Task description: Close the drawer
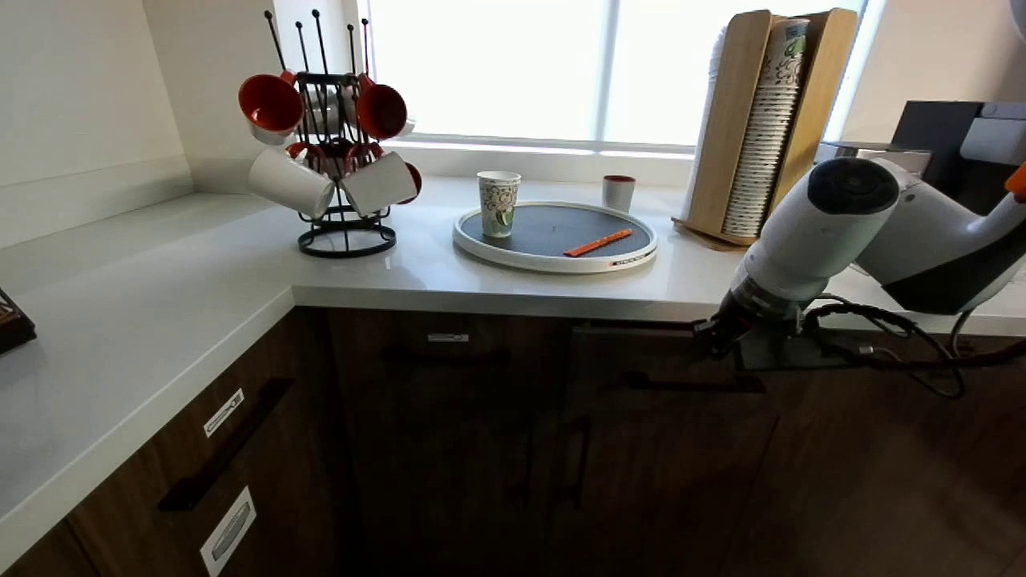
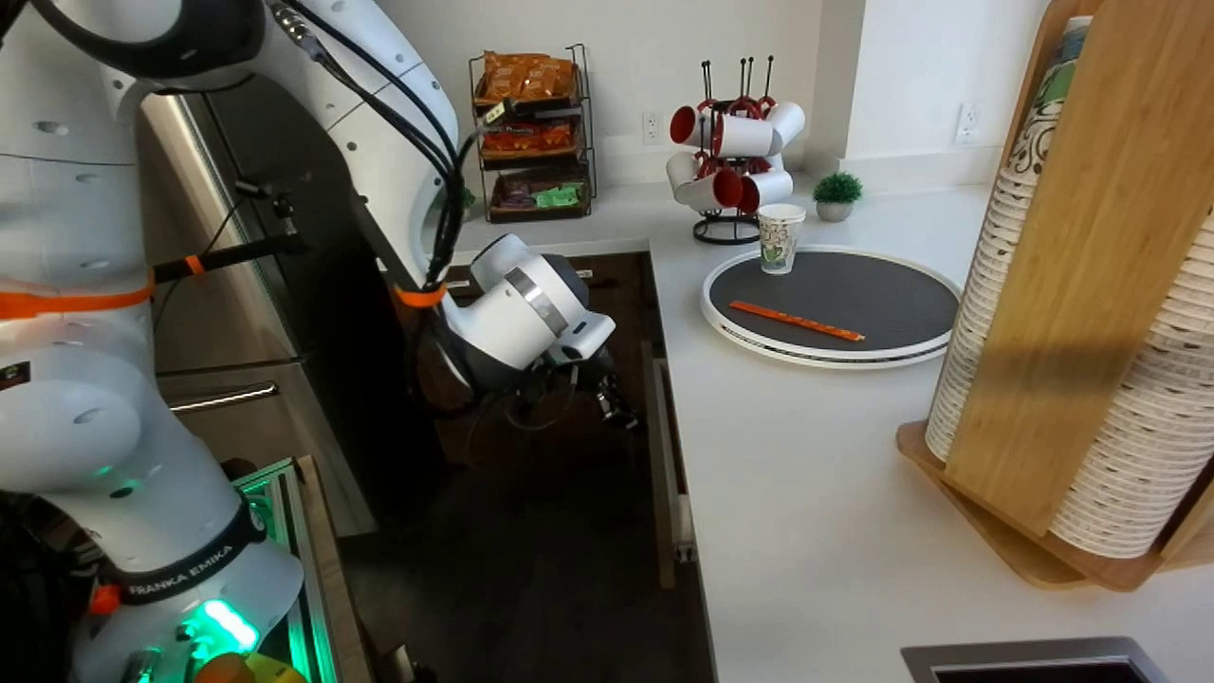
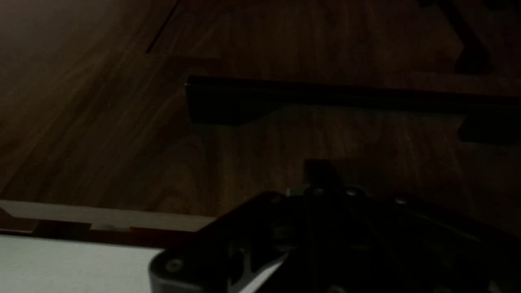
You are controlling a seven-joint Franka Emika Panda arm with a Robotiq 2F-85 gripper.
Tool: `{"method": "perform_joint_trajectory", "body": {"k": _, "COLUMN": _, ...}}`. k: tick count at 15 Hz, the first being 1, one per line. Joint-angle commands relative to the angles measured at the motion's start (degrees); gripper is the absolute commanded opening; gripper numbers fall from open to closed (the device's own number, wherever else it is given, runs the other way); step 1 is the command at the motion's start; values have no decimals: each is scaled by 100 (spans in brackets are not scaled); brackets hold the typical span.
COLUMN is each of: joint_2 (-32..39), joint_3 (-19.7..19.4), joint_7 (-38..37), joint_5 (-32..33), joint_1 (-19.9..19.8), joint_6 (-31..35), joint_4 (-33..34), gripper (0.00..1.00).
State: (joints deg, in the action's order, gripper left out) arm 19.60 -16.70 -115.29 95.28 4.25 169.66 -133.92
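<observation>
Aims a black two-finger gripper [image 3: 323,179], pinched narrow on nothing visible, at the wide dark-brown wooden drawer [image 3: 252,150] directly ahead, ajar beneath the long white countertop [image 2: 806,455] and running lengthwise along its edge; likely needs a push straight inward.

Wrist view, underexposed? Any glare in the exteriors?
Wrist view: yes, very dark, gripper nearly black against the brown drawer front; in an exterior view, window blown out white, lower cabinets murky; in an exterior view, green glare on the robot base.
</observation>
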Motion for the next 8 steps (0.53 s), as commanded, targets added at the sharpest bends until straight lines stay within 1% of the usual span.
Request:
{"method": "perform_joint_trajectory", "body": {"k": 1, "joint_2": 531, "joint_3": 63, "joint_7": -1502, "joint_5": 1322, "joint_1": -113, "joint_6": -116, "joint_4": 681, "gripper": 0}}
{"method": "perform_joint_trajectory", "body": {"k": 2, "joint_2": 645, "joint_3": 113, "joint_7": -1885, "joint_5": 1647, "joint_1": -162, "joint_6": -126, "joint_4": 753, "gripper": 0}}
{"method": "perform_joint_trajectory", "body": {"k": 3, "joint_2": 721, "joint_3": 145, "joint_7": -1955, "joint_5": 1681, "joint_1": -198, "joint_6": -122, "joint_4": 739, "gripper": 0}}
{"method": "perform_joint_trajectory", "body": {"k": 5, "joint_2": 752, "joint_3": 143, "joint_7": -1885, "joint_5": 1551, "joint_1": -194, "joint_6": -48, "joint_4": 614, "gripper": 0}}
{"method": "perform_joint_trajectory", "body": {"k": 8, "joint_2": 529, "joint_3": 55, "joint_7": -1506, "joint_5": 1162, "joint_1": -77, "joint_6": -66, "joint_4": 254, "gripper": 0}}
